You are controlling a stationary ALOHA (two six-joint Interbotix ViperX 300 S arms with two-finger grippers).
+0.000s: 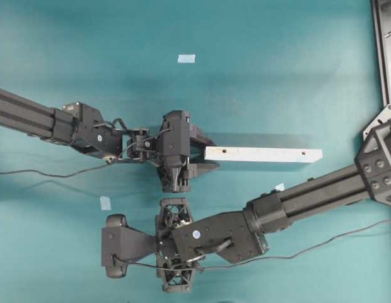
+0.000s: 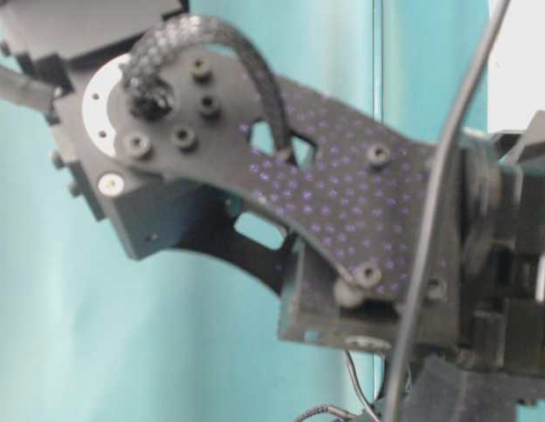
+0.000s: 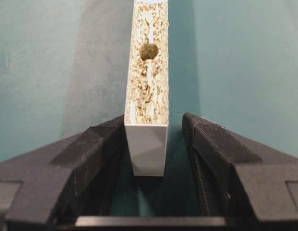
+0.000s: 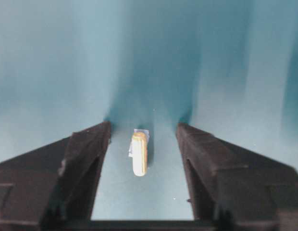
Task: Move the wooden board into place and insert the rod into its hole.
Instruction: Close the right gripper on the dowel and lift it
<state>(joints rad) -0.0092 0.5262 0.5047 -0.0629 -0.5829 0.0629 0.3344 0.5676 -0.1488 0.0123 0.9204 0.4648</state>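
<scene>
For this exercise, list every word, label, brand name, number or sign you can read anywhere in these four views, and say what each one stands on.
None: no readable text appears in any view.
The round white sticker on the right arm is too small to tell whether it carries print.
The wooden board, the rod and the pale tape patches bear no writing.

Arms: matte black, boxy ribbed forearm sections | Left gripper (image 1: pixel 197 153): black wedge fingers (image 3: pixel 86 159), textured inner faces | Right gripper (image 4: pixel 143 166): same black fingers | Cables: thin black leads trailed from wrists; braided sleeve looped at bracket | Markings: black screws, round white sticker on right wrist housing
</scene>
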